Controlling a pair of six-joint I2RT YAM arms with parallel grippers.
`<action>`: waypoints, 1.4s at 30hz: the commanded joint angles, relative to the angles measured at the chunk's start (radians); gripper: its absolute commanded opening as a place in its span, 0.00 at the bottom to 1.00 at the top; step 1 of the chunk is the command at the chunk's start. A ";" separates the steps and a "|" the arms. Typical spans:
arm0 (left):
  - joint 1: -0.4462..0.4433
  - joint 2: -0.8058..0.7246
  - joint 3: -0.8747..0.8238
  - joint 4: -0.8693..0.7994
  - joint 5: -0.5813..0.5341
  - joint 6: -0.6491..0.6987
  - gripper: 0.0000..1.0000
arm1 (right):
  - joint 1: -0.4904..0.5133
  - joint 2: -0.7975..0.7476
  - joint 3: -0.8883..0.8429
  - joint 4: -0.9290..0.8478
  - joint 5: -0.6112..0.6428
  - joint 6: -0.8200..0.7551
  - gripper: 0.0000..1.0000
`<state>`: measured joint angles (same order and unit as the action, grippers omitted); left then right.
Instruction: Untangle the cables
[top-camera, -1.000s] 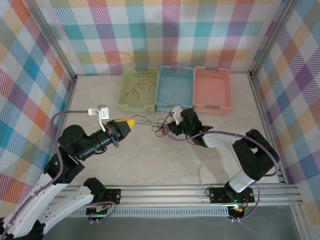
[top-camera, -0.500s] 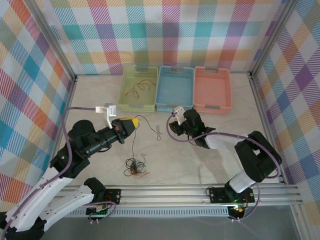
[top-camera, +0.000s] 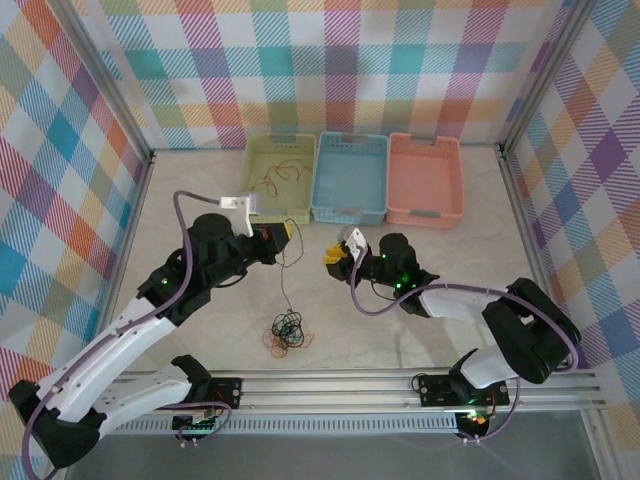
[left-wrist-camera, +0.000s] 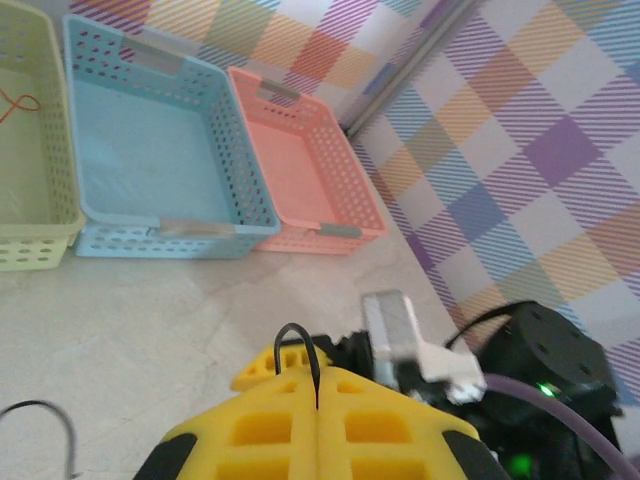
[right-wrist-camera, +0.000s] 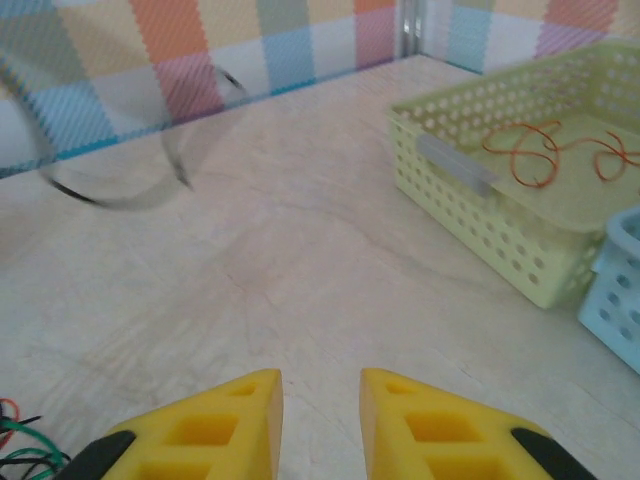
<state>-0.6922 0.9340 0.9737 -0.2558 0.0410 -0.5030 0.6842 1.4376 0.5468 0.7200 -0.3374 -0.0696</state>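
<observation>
Black cable (left-wrist-camera: 291, 327) seemingly within left end effector (left-wrist-camera: 318, 385)

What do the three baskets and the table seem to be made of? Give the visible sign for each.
The green basket, blue basket and pink basket look like moulded plastic, slightly glossy: uniform pastel colour, walls pierced by regular holes. The table looks smooth and matte with marble-like veining; probably laminate or a printed sheet, possibly stone.
</observation>
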 joint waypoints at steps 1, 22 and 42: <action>0.004 0.050 0.043 0.036 -0.039 -0.008 0.00 | 0.003 -0.017 -0.016 0.105 -0.109 -0.021 0.28; 0.002 0.287 0.164 0.179 0.047 -0.095 0.00 | 0.045 0.042 0.038 0.058 -0.242 -0.067 0.33; -0.016 0.284 0.243 0.183 0.139 -0.149 0.00 | 0.060 0.065 0.072 -0.023 -0.122 -0.102 0.28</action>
<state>-0.6983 1.2457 1.1877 -0.1009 0.1459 -0.6266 0.7349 1.4918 0.5892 0.7063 -0.4675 -0.1482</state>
